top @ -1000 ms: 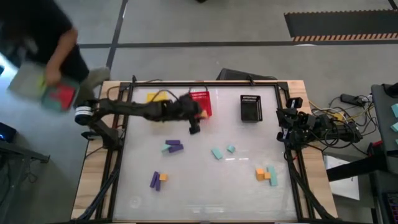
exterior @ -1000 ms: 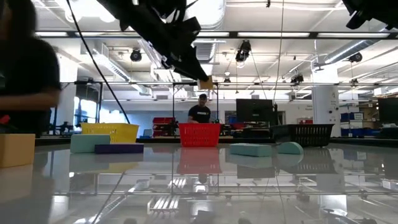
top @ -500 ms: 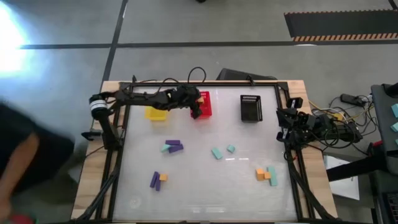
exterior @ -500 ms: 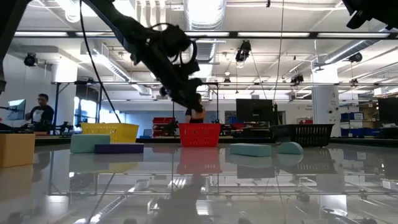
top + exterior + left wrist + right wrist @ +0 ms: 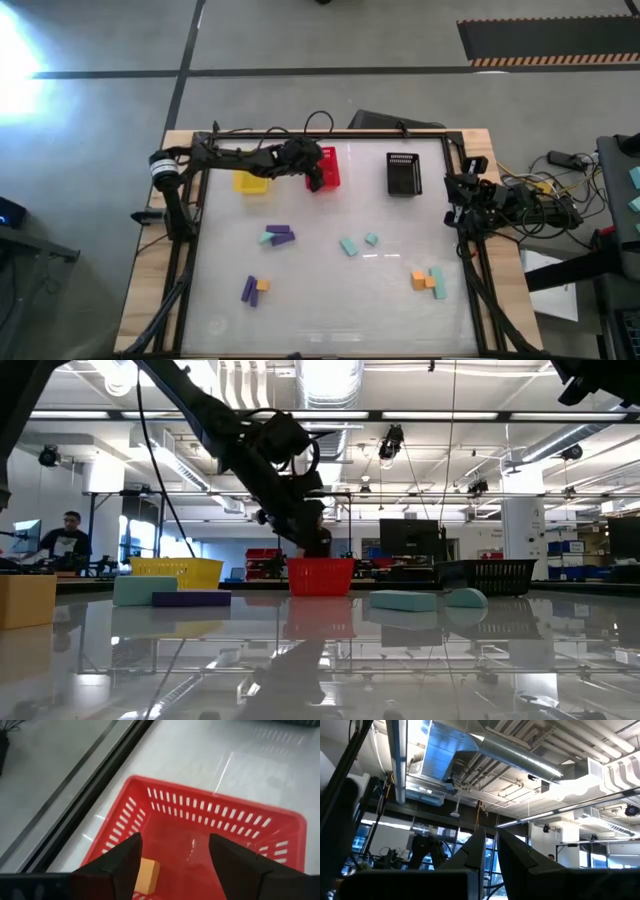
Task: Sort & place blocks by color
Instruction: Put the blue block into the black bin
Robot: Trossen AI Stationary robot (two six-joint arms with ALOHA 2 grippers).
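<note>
My left gripper (image 5: pixel 175 865) hangs open over the red basket (image 5: pixel 280 820), its fingers on either side of the basket's inside, touching nothing. One orange block (image 5: pixel 147 875) lies on the basket's floor. In the high view this gripper (image 5: pixel 316 180) is at the far middle of the table, above the red basket (image 5: pixel 330 165). Purple (image 5: pixel 280 231), teal (image 5: pixel 348 246) and orange (image 5: pixel 418 281) blocks lie on the table in small groups. My right gripper (image 5: pixel 490 850) is shut, pointing up at the ceiling, parked at the table's right edge (image 5: pixel 465 195).
A yellow basket (image 5: pixel 250 182) stands left of the red one and a black basket (image 5: pixel 403 173) to its right, all along the far edge. More blocks lie near the front left (image 5: pixel 250 290) and right (image 5: pixel 436 282). Cables lie beyond the right edge.
My left gripper has gone toward the far edge and down, from beside the red basket to just over it. The orange block that sat at its fingertips a second ago now lies in the red basket. A person at the far left has left the high view.
</note>
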